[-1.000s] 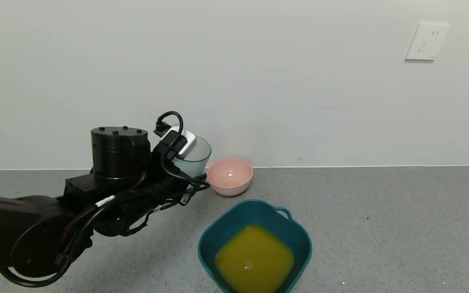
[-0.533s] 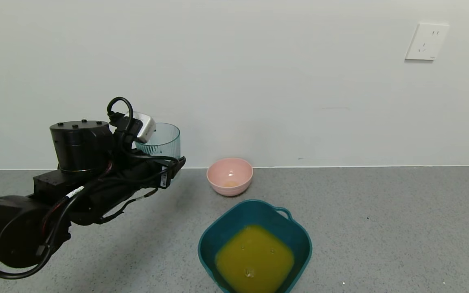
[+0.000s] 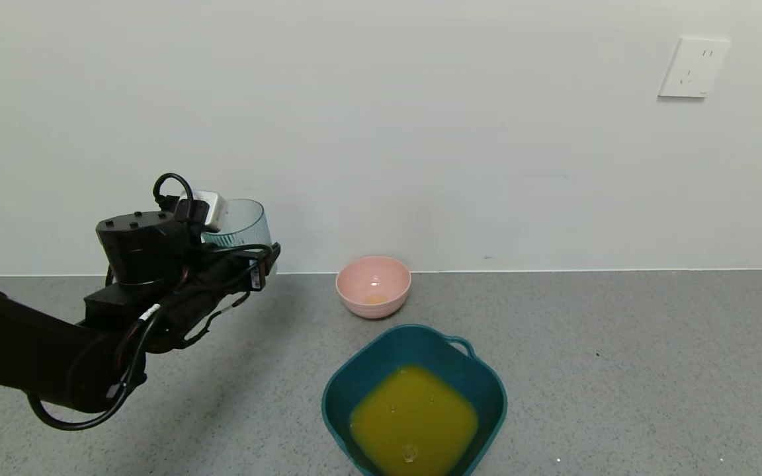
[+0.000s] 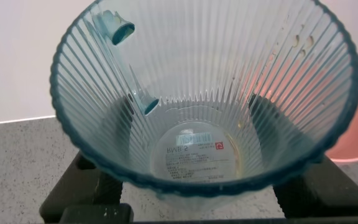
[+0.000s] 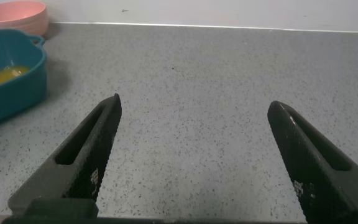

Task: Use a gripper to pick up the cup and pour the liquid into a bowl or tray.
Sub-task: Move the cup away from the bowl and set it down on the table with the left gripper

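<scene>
Orange-yellow liquid (image 3: 413, 423) fills the floor of the dark teal basin (image 3: 338, 396), which sits at the near edge of the grey tabletop (image 3: 619, 370), cut off by the bottom of the head view. My left pincer (image 3: 249, 254) pinches the ribbed pale blue-green cup (image 3: 239, 225) and holds it upright in the air over the far left part of the tabletop, well apart from the basin. The left wrist view looks down into the cup: it seems empty, with only a faint film and droplets on the wall.

My right pincer (image 5: 194, 155) hangs spread wide over bare tabletop on the right, holding nothing.

A pink bowl (image 3: 373, 285) stands by the far edge, just behind the basin.

Risk, as I judge it: thin, smooth plastic could slip or buckle in my grip, and leftover drops could fall on the tabletop.

My fingers on the cup are mostly hidden behind the wrist and cables.
</scene>
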{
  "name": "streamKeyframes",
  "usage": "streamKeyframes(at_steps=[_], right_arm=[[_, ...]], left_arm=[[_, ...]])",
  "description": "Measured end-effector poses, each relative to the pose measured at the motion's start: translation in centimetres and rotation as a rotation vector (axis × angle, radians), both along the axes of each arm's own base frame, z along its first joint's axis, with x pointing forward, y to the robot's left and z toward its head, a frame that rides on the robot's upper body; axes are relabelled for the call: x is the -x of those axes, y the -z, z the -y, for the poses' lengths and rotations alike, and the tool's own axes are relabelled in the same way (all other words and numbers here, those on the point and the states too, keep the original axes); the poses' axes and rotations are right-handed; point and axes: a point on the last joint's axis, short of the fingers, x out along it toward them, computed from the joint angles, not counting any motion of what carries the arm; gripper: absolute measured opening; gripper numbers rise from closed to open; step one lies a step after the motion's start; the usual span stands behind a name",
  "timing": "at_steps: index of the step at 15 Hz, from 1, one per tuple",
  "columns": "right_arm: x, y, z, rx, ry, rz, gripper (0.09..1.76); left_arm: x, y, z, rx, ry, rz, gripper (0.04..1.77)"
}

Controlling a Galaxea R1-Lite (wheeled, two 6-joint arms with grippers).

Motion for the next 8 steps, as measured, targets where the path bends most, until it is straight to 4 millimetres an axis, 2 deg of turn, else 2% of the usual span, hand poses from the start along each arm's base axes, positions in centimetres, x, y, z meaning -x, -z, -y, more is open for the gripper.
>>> streamKeyframes(at_steps=[4,8], right_arm=[[0.0,0.0,0.0,0.000,0.000,0.000,1.71],[0.0,0.0,0.0,0.000,0.000,0.000,1.71]], left_arm=[[-2.7,3.1,-0.6,0.024,-0.032,0.013,1.31],[-4.3,5.9,-0.6,0.052,-0.044,-0.019,1.31]])
